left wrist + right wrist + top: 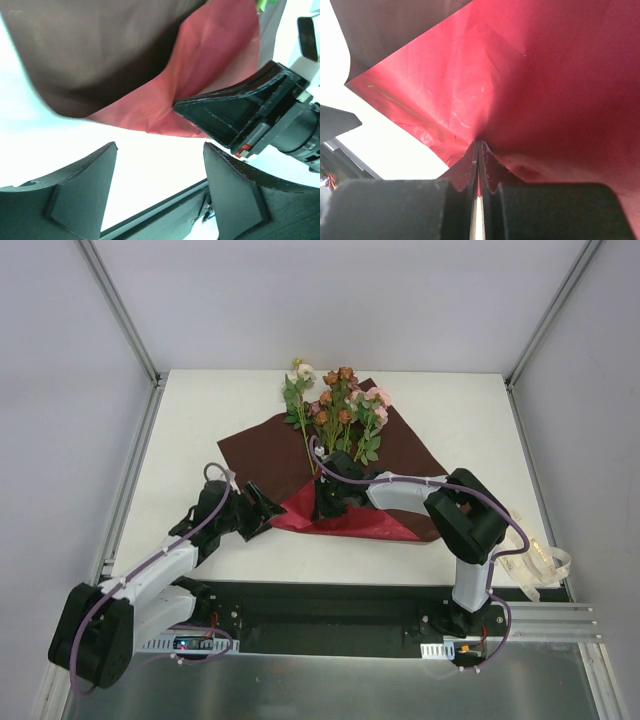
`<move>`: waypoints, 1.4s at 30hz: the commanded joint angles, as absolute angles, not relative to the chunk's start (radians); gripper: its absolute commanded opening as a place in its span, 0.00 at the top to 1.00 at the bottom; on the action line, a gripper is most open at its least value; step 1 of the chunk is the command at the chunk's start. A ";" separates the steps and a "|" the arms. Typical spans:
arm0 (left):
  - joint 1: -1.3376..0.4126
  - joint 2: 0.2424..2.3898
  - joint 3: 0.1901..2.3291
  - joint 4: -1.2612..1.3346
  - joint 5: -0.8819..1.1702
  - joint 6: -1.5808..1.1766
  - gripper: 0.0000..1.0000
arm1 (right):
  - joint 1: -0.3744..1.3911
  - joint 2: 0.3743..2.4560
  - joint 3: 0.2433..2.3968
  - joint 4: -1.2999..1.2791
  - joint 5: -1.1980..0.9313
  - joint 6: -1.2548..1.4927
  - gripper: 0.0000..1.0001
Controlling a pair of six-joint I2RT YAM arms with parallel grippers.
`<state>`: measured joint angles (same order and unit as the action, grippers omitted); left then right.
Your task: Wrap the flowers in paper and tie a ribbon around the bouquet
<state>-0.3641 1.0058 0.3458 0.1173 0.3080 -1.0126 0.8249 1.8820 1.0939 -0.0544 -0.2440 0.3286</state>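
The dark red paper [262, 454] lies flat mid-table with the flowers [340, 405] on its far part, stems pointing toward me. My right gripper [328, 502] is shut on the paper's near edge [520, 75], lifting a fold whose brighter red underside shows. In the right wrist view the jaws [479, 146] pinch a thin ridge of the sheet. My left gripper [268, 512] stands open just left of that lifted fold, nothing between its fingers [80, 195]. The paper [200, 65] hangs ahead of it, beside the right gripper's finger [235, 112]. The ribbon [535, 562] lies at the table's right near edge.
Metal frame posts [120, 310] rise at the table's far corners. A dark rail [330, 600] carrying both arm bases runs along the near edge. White tabletop [200, 410] surrounds the sheet.
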 commanded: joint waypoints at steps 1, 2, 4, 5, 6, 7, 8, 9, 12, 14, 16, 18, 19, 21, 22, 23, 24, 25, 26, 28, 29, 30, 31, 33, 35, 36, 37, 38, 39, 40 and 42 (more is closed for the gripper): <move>-0.350 0.907 0.237 0.005 0.233 -1.166 0.26 | 0.822 1.896 1.077 -0.038 -0.242 0.313 0.99; -0.350 0.899 0.226 0.005 0.226 -1.189 0.26 | 0.822 1.894 1.077 -0.037 -0.247 0.311 0.99; -0.348 0.908 0.222 -0.024 0.193 -1.218 0.30 | 0.821 1.894 1.077 -0.031 -0.253 0.311 0.99; -0.350 0.917 0.229 -0.032 0.183 -1.226 0.32 | 0.821 1.894 1.078 -0.029 -0.256 0.310 0.99; -0.350 0.928 0.235 -0.041 0.167 -1.244 0.34 | 0.821 1.896 1.078 -0.028 -0.261 0.311 0.99; -0.348 0.949 0.245 -0.043 0.163 -1.252 0.35 | 0.821 1.894 1.080 -0.028 -0.262 0.311 0.99; -0.350 0.962 0.252 -0.041 0.153 -1.256 0.36 | 0.821 1.896 1.080 -0.026 -0.264 0.311 0.99; -0.350 0.974 0.259 -0.041 0.144 -1.262 0.39 | 0.819 1.894 1.080 -0.025 -0.264 0.311 0.99; -0.350 1.029 0.278 -0.041 0.115 -1.290 0.50 | 0.821 1.891 1.081 -0.021 -0.265 0.313 0.99; -0.350 1.072 0.294 -0.041 0.121 -1.301 0.54 | 0.821 1.887 1.080 -0.023 -0.264 0.310 0.99; -0.350 1.121 0.307 -0.041 0.127 -1.327 0.57 | 0.821 1.885 1.077 -0.023 -0.259 0.308 0.99; -0.350 1.146 0.311 -0.041 0.133 -1.350 0.60 | 0.821 1.884 1.077 -0.023 -0.261 0.305 0.99; -0.350 1.167 0.316 -0.041 0.135 -1.354 0.61 | 0.819 1.884 1.077 -0.023 -0.262 0.304 0.99; -0.351 1.178 0.314 -0.041 0.124 -1.376 0.65 | 0.821 1.879 1.072 -0.021 -0.261 0.305 0.99; -0.350 1.177 0.308 -0.040 0.117 -1.385 0.66 | 0.819 1.878 1.074 -0.021 -0.261 0.304 0.99; -0.350 1.177 0.307 -0.041 0.104 -1.388 0.66 | 0.819 1.878 1.072 -0.021 -0.261 0.304 0.99; -0.350 1.178 0.307 -0.041 0.078 -1.390 0.66 | 0.819 1.876 1.072 -0.021 -0.261 0.304 0.99; -0.350 1.181 0.308 -0.041 0.068 -1.391 0.66 | 0.821 1.878 1.074 -0.021 -0.262 0.304 0.99; -0.351 1.184 0.310 -0.041 0.061 -1.391 0.67 | 0.821 1.876 1.074 -0.023 -0.264 0.304 0.99; -0.350 1.189 0.317 -0.040 0.054 -1.382 0.75 | 0.819 1.876 1.074 -0.018 -0.267 0.305 0.99; -0.350 1.189 0.319 -0.040 0.049 -1.379 0.77 | 0.819 1.878 1.074 -0.018 -0.267 0.305 0.99; -0.350 1.189 0.318 -0.040 0.043 -1.368 0.80 | 0.818 1.878 1.074 -0.017 -0.267 0.305 0.99; -0.350 1.181 0.322 -0.040 0.031 -1.358 0.95 | 0.819 1.879 1.077 -0.017 -0.268 0.307 0.99; -0.350 1.169 0.328 -0.040 0.022 -1.318 0.99 | 0.819 1.884 1.077 -0.015 -0.275 0.307 0.99; -0.353 1.143 0.336 -0.038 0.005 -1.293 1.00 | 0.819 1.885 1.072 -0.011 -0.281 0.316 0.99; -0.357 1.134 0.347 -0.038 0.005 -1.263 1.00 | 0.818 1.885 1.071 -0.005 -0.291 0.321 0.99; -0.367 1.109 0.351 -0.038 -0.018 -1.247 1.00 | 0.818 1.884 1.069 -0.005 -0.299 0.325 0.99; -0.391 1.098 0.359 -0.040 -0.044 -1.233 1.00 | 0.818 1.882 1.060 -0.005 -0.307 0.337 0.99; -0.408 1.086 0.373 -0.041 -0.063 -1.209 1.00 | 0.812 1.882 1.055 0.030 -0.320 0.342 0.99; -0.425 1.063 0.383 -0.040 -0.078 -1.194 1.00 | 0.810 1.882 1.051 0.034 -0.327 0.342 0.99; -0.492 1.039 0.414 -0.051 -0.136 -1.151 1.00 | 0.805 1.879 1.043 0.035 -0.334 0.348 0.99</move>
<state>-0.4095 1.0977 0.3401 -0.0032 0.0017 -1.2469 0.8169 1.8820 1.0660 0.0025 -0.2993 0.3325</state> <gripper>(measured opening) 0.003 0.012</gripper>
